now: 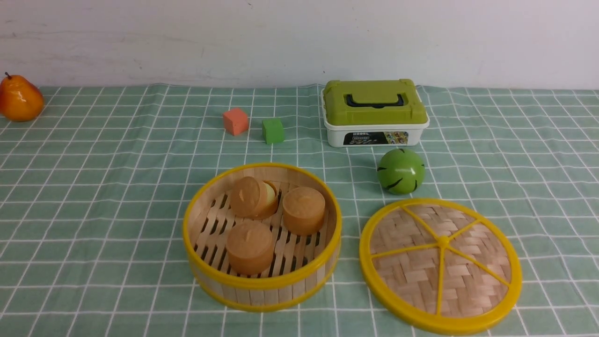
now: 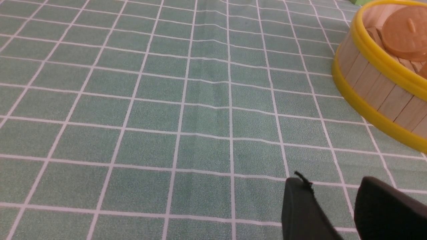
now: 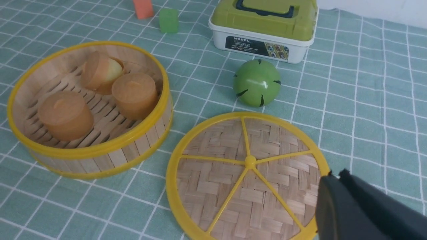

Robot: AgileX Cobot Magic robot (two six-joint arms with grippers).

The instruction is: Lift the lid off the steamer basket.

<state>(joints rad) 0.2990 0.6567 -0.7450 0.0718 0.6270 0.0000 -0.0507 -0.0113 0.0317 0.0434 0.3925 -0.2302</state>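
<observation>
Three round brown cakes (image 1: 250, 245) inside basket (image 1: 262, 285), open on top: two flat on slatted floor, third tipped on edge toward far wall, pale side showing. Basket upright on green-checked surface (image 1: 117, 196), about mid-front. Lid (image 1: 440, 267) off basket, flat on surface just to basket's right, yellow spokes and hub facing up, rims near each other but apart, narrow strip of check between. Green ball (image 1: 401, 171) with dark streaks just behind lid, close to far rim, not clearly touching. White box (image 1: 374, 125) with green top and black handle farther back, behind ball. Orange cube (image 1: 235, 121) and green cube (image 1: 273, 130) side by side, slightly apart, behind basket and left of box. Orange pear (image 1: 19, 98) far back at left edge, well apart from everything else. Right tool (image 3: 335, 176) pressed together, nothing pinched, dark fingers over lid's rim in right wrist view; well above rim, not touching. Left tool (image 2: 332, 186) spread, bare check visible between two dark fingers, nothing held, low over open surface to basket's left, basket's slat wall and yellow rims off to one side, apart from fingers.
</observation>
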